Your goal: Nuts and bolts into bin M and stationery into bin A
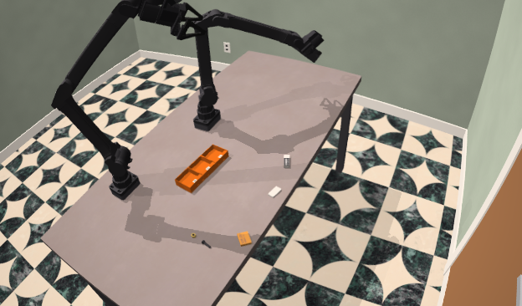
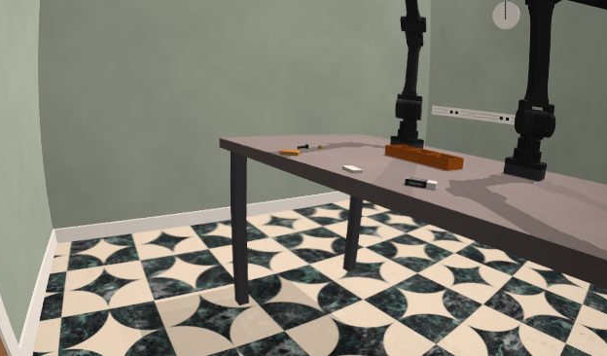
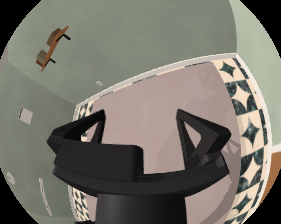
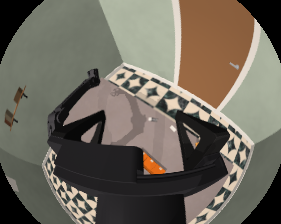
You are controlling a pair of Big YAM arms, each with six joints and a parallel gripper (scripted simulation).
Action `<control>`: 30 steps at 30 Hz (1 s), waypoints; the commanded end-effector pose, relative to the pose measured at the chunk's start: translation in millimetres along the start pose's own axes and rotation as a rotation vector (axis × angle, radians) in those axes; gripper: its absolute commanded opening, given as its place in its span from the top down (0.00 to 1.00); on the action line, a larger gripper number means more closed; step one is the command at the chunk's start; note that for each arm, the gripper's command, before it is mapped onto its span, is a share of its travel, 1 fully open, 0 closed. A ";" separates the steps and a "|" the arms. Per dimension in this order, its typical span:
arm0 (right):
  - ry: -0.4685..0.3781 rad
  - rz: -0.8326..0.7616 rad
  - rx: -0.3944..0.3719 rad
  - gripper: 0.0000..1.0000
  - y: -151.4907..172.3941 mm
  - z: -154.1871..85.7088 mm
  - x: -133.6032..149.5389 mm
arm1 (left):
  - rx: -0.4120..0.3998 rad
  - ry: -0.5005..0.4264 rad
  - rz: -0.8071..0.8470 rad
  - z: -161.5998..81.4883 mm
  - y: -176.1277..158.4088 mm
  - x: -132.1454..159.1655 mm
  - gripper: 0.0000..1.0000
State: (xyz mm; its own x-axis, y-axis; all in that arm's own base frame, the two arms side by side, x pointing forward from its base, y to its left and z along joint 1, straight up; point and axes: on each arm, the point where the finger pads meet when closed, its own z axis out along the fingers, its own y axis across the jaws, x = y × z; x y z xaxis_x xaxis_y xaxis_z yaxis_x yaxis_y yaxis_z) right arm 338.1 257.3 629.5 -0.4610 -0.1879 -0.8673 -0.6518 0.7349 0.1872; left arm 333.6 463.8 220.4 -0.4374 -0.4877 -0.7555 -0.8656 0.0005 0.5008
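Seen on the table (image 1: 257,88) (image 2: 571,209) (image 3: 146,90) (image 4: 122,107): black bolt (image 1: 207,244) (image 2: 303,146), on its side near the brass-coloured nut (image 1: 191,236) (image 2: 320,147), head toward it, shank pointing away.
Spread wide and holding nothing at left gripper (image 1: 317,48) (image 3: 140,113) and right gripper (image 1: 195,23) (image 4: 140,114), both aloft. Divided into 3 in orange bin strip (image 1: 209,172) (image 2: 425,158) (image 4: 153,164), with white labels inside, letters unreadable.

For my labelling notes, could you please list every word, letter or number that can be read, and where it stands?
None can be read.
Orange three-compartment tray: small white labels, too small.
Flat orange box: markings, too blurred.
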 end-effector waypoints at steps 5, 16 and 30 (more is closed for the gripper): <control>0.022 -0.025 0.038 0.00 0.7 -34.4 15.0 | 0.001 -0.007 -0.010 -2.0 2.1 -5.3 0.00; 0.081 -0.036 0.120 0.00 -5.0 -79.7 48.7 | 0.001 -0.007 -0.010 -2.0 2.1 -5.3 0.00; 0.129 -0.048 0.184 0.00 -9.8 -115.9 77.8 | 0.001 -0.007 -0.010 -2.0 2.1 -5.3 0.00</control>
State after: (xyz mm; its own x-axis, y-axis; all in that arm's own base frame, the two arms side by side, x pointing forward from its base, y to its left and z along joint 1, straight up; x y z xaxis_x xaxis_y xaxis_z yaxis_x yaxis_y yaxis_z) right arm 247.5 167.1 613.5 -0.5181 -0.2807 -0.8080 -0.5556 0.8286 0.0684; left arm 333.6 463.8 220.4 -0.4374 -0.4877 -0.7555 -0.8656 0.0005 0.5008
